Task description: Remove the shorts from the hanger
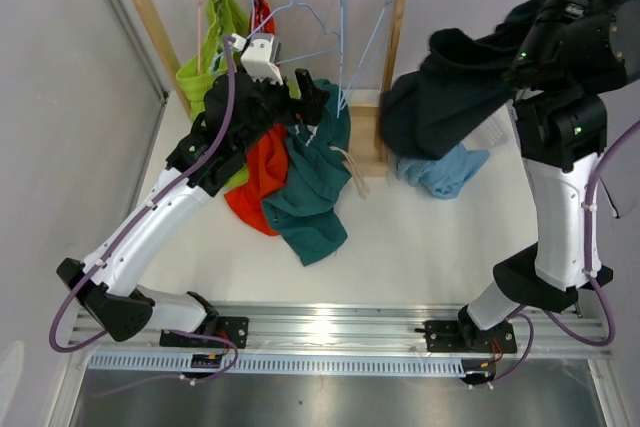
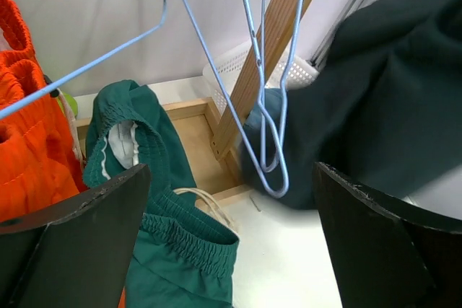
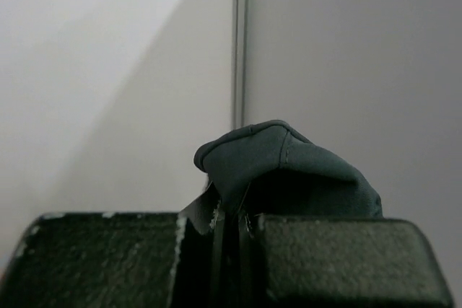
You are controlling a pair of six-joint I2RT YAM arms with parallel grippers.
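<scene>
White tabletop (image 1: pixel 420 247) with wooden rack (image 1: pixel 402 37) at its far edge.
Right gripper (image 3: pixel 229 221) clamps dark navy shorts (image 1: pixel 450 97), held aloft at right; left gripper (image 2: pixel 231 185) stands wide open, empty, beside teal shorts (image 1: pixel 310 187) and orange-red shorts (image 1: pixel 262 172) left of centre.

Top view bright and even, lit from above; soft shadows on the white desk (image 1: pixel 430 247), mild glare on the metal rail (image 1: pixel 330 325). Left wrist view sharp, the left gripper (image 2: pixel 231 171) a near-black silhouette. Right wrist view dimmer, wall (image 3: pixel 94 70) fading from pale to grey across the frame.
</scene>
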